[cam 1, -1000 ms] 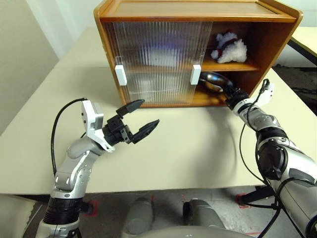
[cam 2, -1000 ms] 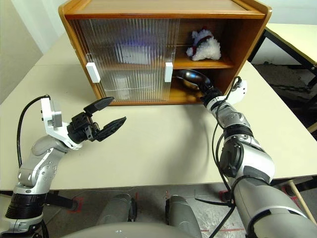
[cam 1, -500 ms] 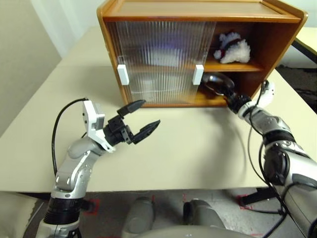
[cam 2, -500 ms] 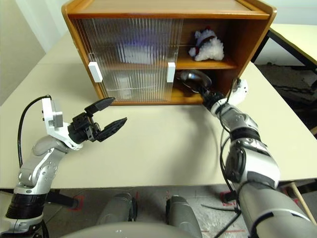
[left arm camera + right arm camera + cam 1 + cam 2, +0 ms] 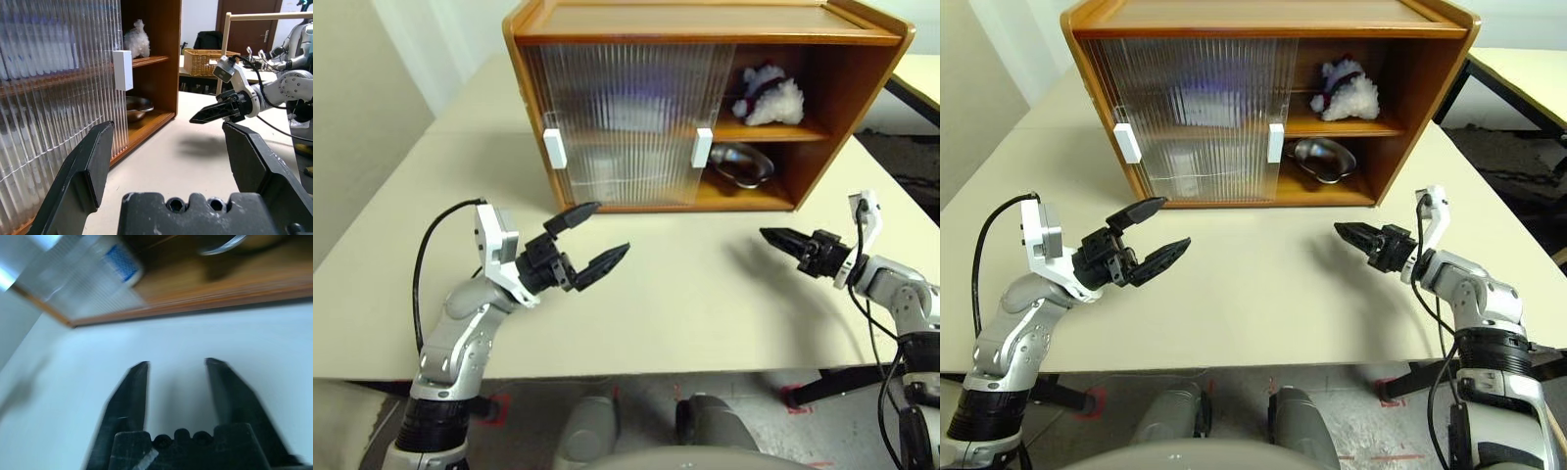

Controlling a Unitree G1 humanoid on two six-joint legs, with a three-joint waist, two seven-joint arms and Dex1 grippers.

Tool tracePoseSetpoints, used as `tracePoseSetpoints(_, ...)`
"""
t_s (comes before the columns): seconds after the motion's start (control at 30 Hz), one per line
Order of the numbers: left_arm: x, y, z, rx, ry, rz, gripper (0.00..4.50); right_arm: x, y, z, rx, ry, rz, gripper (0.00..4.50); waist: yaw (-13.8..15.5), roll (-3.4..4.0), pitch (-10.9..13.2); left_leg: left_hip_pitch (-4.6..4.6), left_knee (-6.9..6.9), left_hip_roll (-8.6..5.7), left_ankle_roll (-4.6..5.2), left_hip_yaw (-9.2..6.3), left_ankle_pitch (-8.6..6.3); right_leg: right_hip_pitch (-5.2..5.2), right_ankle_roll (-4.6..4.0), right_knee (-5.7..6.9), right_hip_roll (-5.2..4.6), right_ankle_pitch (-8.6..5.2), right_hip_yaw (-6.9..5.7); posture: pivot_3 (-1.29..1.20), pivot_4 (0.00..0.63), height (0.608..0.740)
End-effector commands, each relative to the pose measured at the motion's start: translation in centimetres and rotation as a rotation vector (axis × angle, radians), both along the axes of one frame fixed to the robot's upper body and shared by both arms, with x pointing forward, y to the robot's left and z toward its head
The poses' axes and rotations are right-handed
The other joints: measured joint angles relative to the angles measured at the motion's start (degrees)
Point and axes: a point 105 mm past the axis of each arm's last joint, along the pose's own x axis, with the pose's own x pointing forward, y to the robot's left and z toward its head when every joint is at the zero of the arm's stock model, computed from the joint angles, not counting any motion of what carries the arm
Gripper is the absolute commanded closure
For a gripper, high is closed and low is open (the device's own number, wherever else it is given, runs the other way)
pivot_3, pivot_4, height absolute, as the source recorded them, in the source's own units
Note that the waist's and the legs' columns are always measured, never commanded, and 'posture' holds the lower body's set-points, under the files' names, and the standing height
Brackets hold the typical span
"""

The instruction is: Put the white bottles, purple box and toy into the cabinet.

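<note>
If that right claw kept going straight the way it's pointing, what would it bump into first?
Probably the tabletop or the cabinet's lower front. The right claw points forward-left and somewhat down over the bare table, though depth is hard to judge.

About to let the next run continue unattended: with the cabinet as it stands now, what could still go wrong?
1. The toy sits at the front edge of the upper shelf in the cabinet; a sliding door or gripper could knock it out.
2. The silver bowl lies partly behind the door handle, so a moving door may catch it.
3. The open right gripper hovers low over the table and may scrape it.
</note>
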Motion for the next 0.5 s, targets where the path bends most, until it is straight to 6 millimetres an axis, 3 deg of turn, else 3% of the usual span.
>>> tracePoseSetpoints(0.03, 0.1, -0.1, -0.4, 0.01, 0.014, -0.014, 0.0, 0.5, 3.1, 0.9, 0.017, -0.085, 0.065, 3.25, -0.2, -0.01, 0.0, 0.0, 0.0, 0.01, 0.0, -0.01, 0.0, 0.01, -0.01, 0.01, 0.02, -0.01, -0.01, 0.23, 0.015, 0.74)
tracePoseSetpoints(0.13, 0.2, -0.1, -0.2, 0.008, 0.009, -0.012, 0.0, 1.3, 6.1, 2.4, 0.004, -0.168, 0.117, 4.38, -0.3, 0.04, 0.0, 0.02, 0.01, -0.01, 0.0, -0.03, 0.0, -0.02, -0.02, 0.02, 0.01, -0.01, -0.04, 0.24, 0.005, 0.74)
tracePoseSetpoints(0.17, 0.2, -0.1, -0.2, 0.007, 0.008, -0.011, 0.0, 1.5, 6.8, 2.9, 0.008, -0.185, 0.125, 4.47, -0.4, 0.04, 0.0, 0.02, 0.01, -0.01, 0.0, -0.03, 0.0, -0.04, -0.01, 0.02, 0.0, -0.01, -0.04, 0.24, 0.005, 0.74)
tracePoseSetpoints(0.5, 0.2, -0.1, -0.3, 0.005, 0.009, -0.003, 0.0, 4.4, 11.7, 7.1, 0.051, -0.329, 0.111, 4.47, 0.7, -0.01, 0.0, -0.18, -0.01, -0.05, -0.02, -0.03, -0.01, -0.42, -0.24, 0.04, -0.09, 0.15, -0.07, 0.25, 0.004, 0.74)
